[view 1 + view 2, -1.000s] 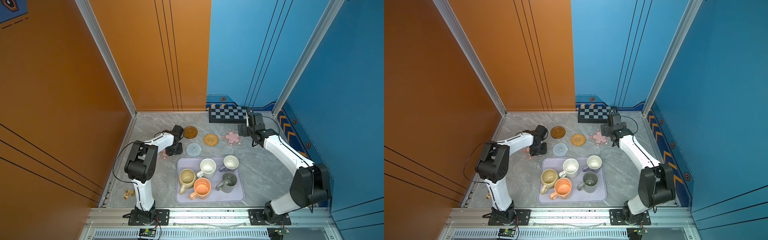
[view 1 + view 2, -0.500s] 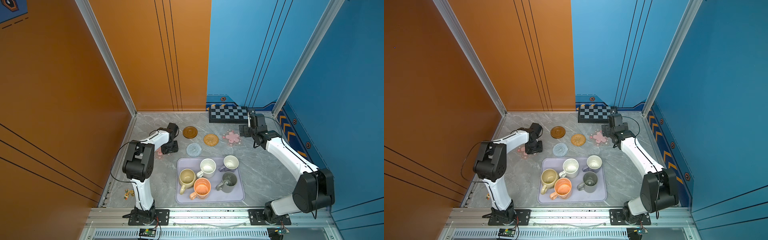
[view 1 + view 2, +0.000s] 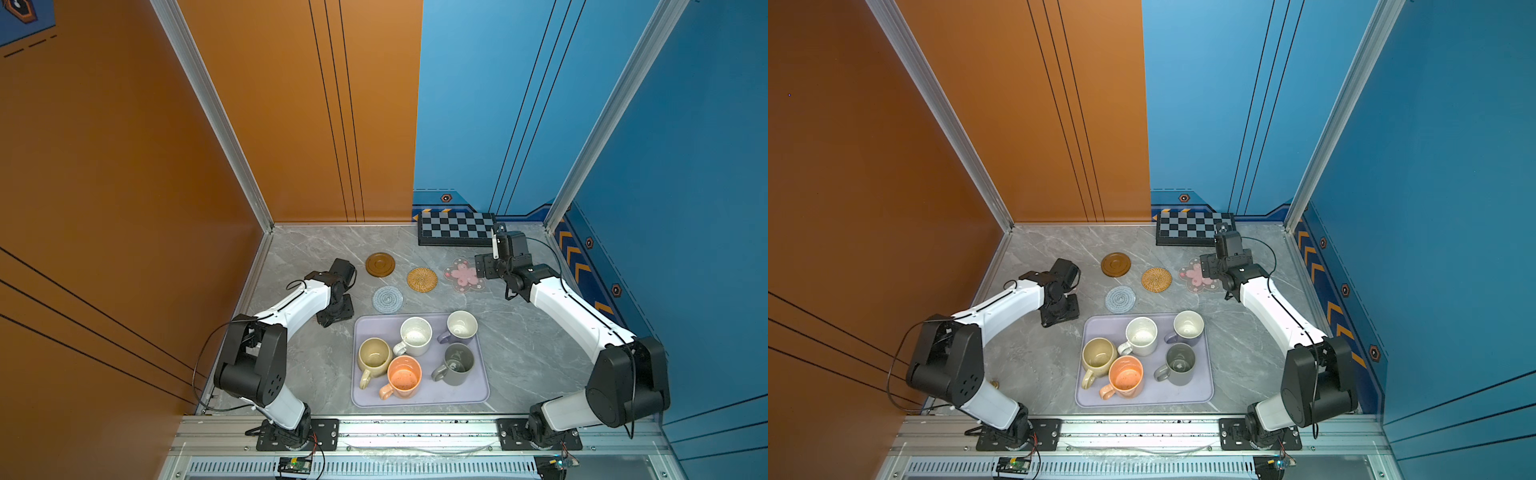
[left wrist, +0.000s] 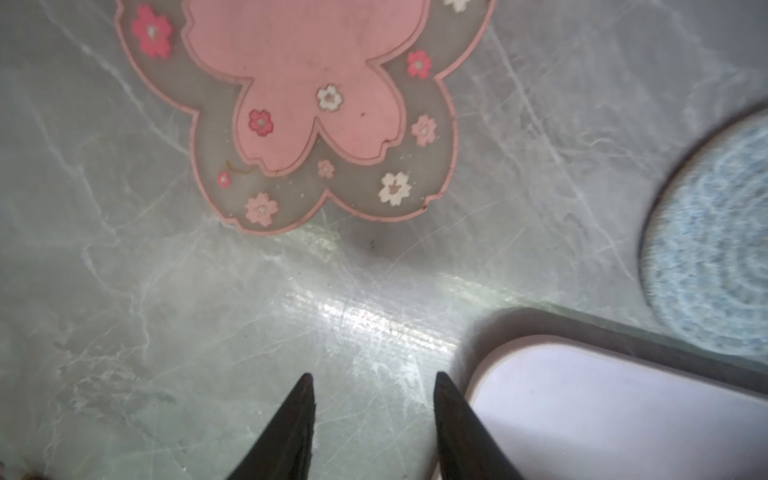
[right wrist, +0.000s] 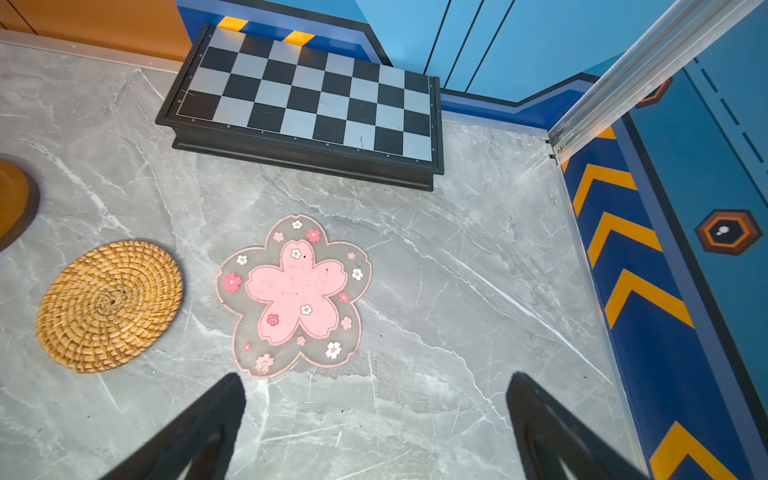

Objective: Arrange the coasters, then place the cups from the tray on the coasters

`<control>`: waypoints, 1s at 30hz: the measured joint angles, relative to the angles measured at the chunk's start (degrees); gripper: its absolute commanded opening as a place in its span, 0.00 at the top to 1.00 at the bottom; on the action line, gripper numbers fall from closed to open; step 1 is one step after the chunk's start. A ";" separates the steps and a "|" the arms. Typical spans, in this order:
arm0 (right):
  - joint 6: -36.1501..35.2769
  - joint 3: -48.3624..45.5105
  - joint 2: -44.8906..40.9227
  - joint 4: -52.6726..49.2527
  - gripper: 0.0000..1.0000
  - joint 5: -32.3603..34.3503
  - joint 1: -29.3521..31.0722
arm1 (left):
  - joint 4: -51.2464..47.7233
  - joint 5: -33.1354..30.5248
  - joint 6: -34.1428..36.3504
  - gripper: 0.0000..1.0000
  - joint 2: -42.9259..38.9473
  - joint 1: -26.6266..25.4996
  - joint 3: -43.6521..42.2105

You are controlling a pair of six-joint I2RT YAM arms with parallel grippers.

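We see four coasters lying flat on the grey marbled bench (image 3: 519, 353), just beyond the pale lavender tray (image 3: 419, 399): a smooth dark wooden disc (image 3: 380, 264) far left, a coiled rattan round (image 3: 422, 279), a pink blossom-shaped mat (image 3: 463, 275) right, and a blue-grey crocheted round (image 3: 387, 299) nearest the tray. A second blossom mat (image 4: 307, 95) lies just ahead of the left tool (image 4: 374, 399), its jaws narrowly apart and empty. Five glazed, handled cups (image 3: 415, 334) stand upright in the tray. The right tool (image 5: 376, 378) gapes wide, empty, near the checkerboard (image 3: 457, 228).
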 measured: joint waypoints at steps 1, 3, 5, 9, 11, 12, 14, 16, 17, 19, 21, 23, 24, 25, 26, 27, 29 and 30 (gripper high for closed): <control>0.11 -0.35 -0.50 0.02 0.00 -0.13 0.09 | -0.02 -0.44 -0.81 0.52 -0.31 0.00 -0.90; 0.15 -1.03 -1.60 0.09 0.00 -0.33 0.20 | -0.11 -1.38 -2.10 0.53 -0.48 0.00 -1.99; 0.15 -1.68 -2.62 0.11 0.00 -0.42 0.24 | -0.22 -2.56 -2.97 0.53 -0.48 0.17 -2.49; 0.15 -3.43 -4.68 0.17 0.00 -0.39 0.22 | -0.22 -3.93 -3.74 0.53 -0.37 2.10 -2.54; 0.15 -4.42 -5.75 0.15 0.00 -0.37 0.22 | -0.17 -4.04 -3.72 0.53 0.09 3.67 -2.54; 0.13 -4.83 -6.27 0.15 0.00 -0.37 0.22 | -0.17 -4.09 -3.72 0.53 0.55 4.48 -2.54; 0.13 -5.40 -7.13 0.15 0.00 -0.28 0.22 | -0.15 -4.11 -3.69 0.53 1.40 5.68 -2.51; 0.15 -5.84 -7.78 0.15 0.00 -0.11 0.22 | -0.11 -4.13 -3.69 0.53 2.05 6.56 -2.32; 0.15 -5.97 -8.02 0.15 0.00 -0.09 0.22 | 0.04 -4.13 -3.69 0.53 2.25 6.93 -2.27; 0.13 -6.01 -8.26 0.17 0.00 0.02 0.22 | 0.22 -4.11 -3.63 0.53 2.36 7.61 -2.21; 0.15 -6.01 -8.39 0.15 0.00 0.04 0.22 | 0.50 -4.04 -3.21 0.52 2.45 8.35 -2.05; 0.15 -6.01 -8.41 0.15 0.00 0.04 0.22 | 0.70 -3.82 -2.47 0.49 2.99 9.11 -1.57; 0.15 -6.03 -8.41 0.15 0.00 0.04 0.22 | 0.90 -3.74 -1.97 0.48 3.50 9.51 -1.31; 0.15 -6.01 -8.41 0.15 0.00 0.04 0.22 | 0.96 -3.56 -1.60 0.47 3.98 9.84 -1.03; 0.15 -6.01 -8.41 0.15 0.00 0.04 0.22 | 0.92 -3.30 -0.94 0.46 4.76 10.25 -0.42; 0.15 -6.01 -8.41 0.15 0.00 0.04 0.22 | 1.07 -2.95 -0.39 0.45 5.51 10.60 0.17; 0.15 -6.01 -8.41 0.15 0.00 0.04 0.22 | 1.38 -1.99 0.92 0.44 6.67 11.34 1.31; 0.15 -6.01 -8.41 0.15 0.00 0.04 0.22 | 1.49 -1.44 1.75 0.44 7.28 11.69 1.90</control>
